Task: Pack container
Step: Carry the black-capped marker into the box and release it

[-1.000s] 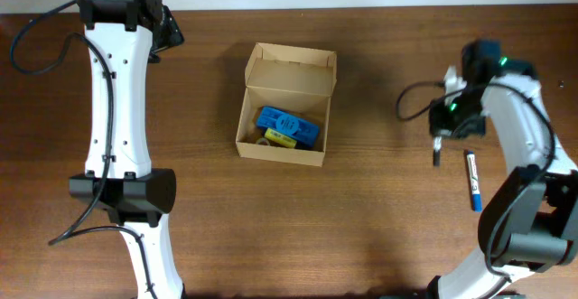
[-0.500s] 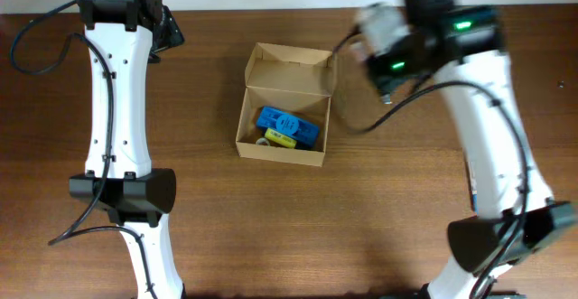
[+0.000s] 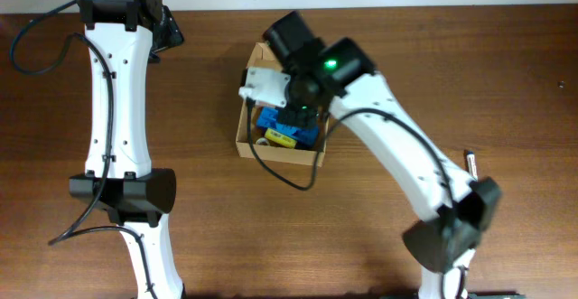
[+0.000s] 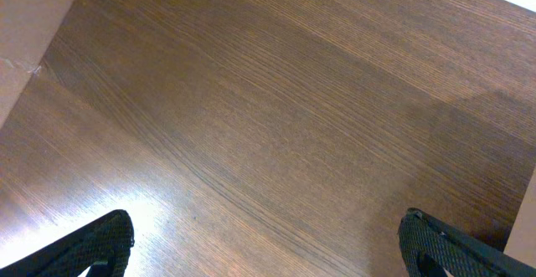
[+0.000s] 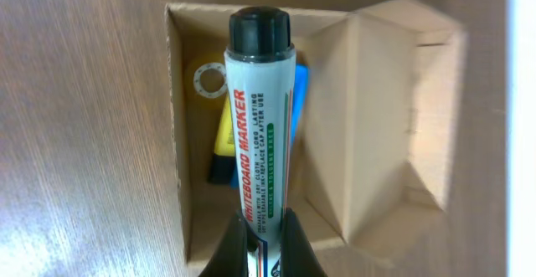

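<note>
Now: right claw (image 5: 264, 245) is clamped on a whiteboard marker (image 5: 256, 135), black cap pointing away from me. The barrel hangs directly above the open container (image 3: 278, 154), which sits mid-bench (image 3: 433, 55) with its lid flap folded back.

Inside lie a blue item (image 5: 300, 84), a yellow item (image 5: 223, 135) and a small white ring (image 5: 209, 82), so I judge packing partly done. The marker is not yet in; it needs lowering and release. One more pen (image 3: 469, 161) lies on the bench well off to the right, likely the next fetch. The lid is open and probably gets closed last.

Left claw (image 4: 272, 248) is spread wide and empty over bare wood, well apart from the box.

Hard to make out:
- From above, my arm covers much of the container.
- The marker hides part of the box floor.
- The outside pen shows only its tip beside my elbow.
- I cannot tell what the blue and yellow items are.
</note>
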You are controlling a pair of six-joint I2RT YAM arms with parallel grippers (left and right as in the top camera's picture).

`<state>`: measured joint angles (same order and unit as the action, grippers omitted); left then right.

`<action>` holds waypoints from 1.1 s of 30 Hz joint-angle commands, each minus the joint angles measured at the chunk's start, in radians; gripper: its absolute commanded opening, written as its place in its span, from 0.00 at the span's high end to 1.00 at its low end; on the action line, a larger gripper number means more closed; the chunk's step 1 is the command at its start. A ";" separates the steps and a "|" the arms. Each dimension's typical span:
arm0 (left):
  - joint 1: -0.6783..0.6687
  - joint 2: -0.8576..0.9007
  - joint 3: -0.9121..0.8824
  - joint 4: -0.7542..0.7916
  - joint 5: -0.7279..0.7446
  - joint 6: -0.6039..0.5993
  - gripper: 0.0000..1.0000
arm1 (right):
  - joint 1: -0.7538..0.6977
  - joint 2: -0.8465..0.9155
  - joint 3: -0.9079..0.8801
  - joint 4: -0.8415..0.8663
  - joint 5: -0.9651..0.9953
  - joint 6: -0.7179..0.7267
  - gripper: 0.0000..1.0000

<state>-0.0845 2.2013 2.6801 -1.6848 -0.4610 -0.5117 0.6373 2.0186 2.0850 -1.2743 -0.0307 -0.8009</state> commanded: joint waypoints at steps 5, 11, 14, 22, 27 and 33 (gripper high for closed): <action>0.002 -0.004 0.008 -0.002 -0.014 0.013 0.00 | 0.013 0.172 0.013 0.056 0.017 -0.033 0.96; 0.002 -0.004 0.008 -0.002 -0.014 0.013 0.00 | 0.009 0.276 0.013 0.086 0.023 -0.032 0.96; 0.002 -0.004 0.008 -0.002 -0.014 0.013 0.00 | 0.004 0.313 0.013 0.087 0.008 -0.029 0.96; 0.002 -0.004 0.008 -0.002 -0.014 0.013 0.00 | 0.005 0.347 0.009 0.097 -0.048 -0.006 0.96; 0.002 -0.004 0.008 -0.002 -0.014 0.013 0.00 | 0.005 0.347 0.006 0.111 -0.037 0.032 0.68; 0.002 -0.004 0.008 -0.002 -0.014 0.013 0.00 | 0.005 0.327 0.008 0.099 0.034 0.089 0.57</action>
<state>-0.0845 2.2013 2.6801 -1.6848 -0.4614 -0.5117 0.6430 2.3470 2.0850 -1.1690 -0.0334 -0.7479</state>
